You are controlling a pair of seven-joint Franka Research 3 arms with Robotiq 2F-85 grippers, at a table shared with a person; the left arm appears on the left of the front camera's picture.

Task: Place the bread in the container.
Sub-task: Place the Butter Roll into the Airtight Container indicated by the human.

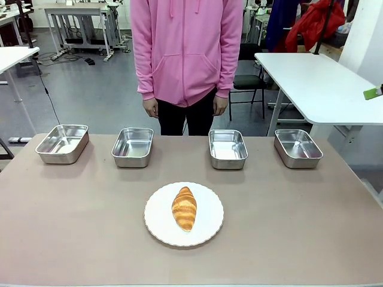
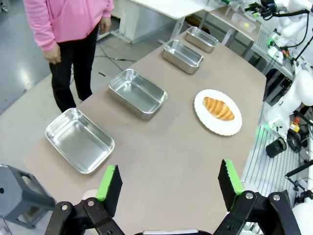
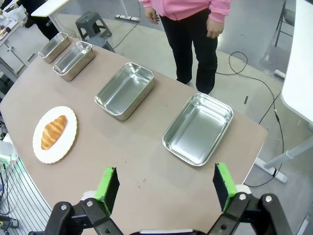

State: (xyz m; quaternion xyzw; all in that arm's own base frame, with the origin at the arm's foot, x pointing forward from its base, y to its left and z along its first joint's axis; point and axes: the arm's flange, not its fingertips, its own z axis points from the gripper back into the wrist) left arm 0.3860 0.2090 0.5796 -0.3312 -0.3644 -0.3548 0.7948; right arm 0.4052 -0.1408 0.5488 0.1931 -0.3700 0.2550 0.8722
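- Left gripper (image 2: 168, 172), seen in its wrist view, hangs with jaws spread and empty; right gripper (image 3: 165, 172) likewise in its own.
- Croissant (image 1: 184, 207) lies on the white plate (image 1: 157, 226).
- Beyond the plate, four steel pans (image 1: 132, 146) stand in a row, all empty.

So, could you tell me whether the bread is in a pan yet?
Not in: the bread lies on the white plate, and all four steel pans sit empty.
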